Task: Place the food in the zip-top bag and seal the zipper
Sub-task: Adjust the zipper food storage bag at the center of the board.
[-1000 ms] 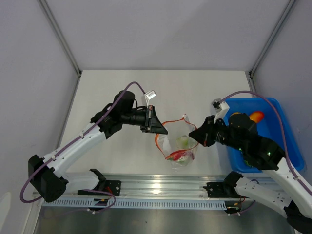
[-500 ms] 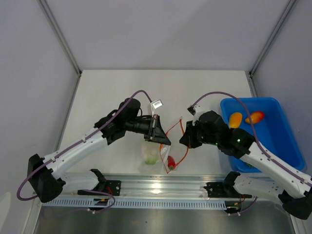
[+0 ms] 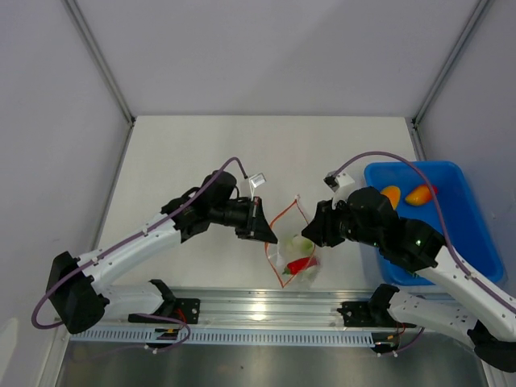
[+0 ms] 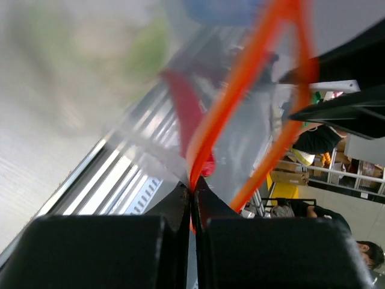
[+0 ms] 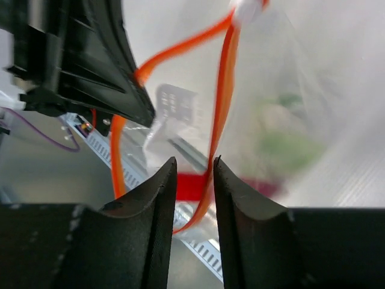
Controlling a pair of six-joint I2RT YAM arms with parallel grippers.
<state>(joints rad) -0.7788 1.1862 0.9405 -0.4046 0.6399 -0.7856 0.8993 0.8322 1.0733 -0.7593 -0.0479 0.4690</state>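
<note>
Holding the zip-top bag [image 3: 294, 256] up by the front edge of the worktop [image 3: 185, 153], red chili [image 3: 300, 264] inside, mouth wide for more food. Pinched shut on the zipper [image 3: 282, 216] by the left gripper [image 3: 264, 234]; right gripper [image 3: 317, 230] around it too, hard to tell if squeezing. Open room behind; blue bin [image 3: 476, 242] with orange fruit [image 3: 389, 196] near on the right.

One zip-top bag [image 3: 292, 234] holds one red chili [image 3: 300, 264] and one pale-green vegetable [image 3: 303, 243]; one blue bin [image 3: 472, 234] holds two orange-yellow fruits [image 3: 390, 196] [image 3: 419, 193].
</note>
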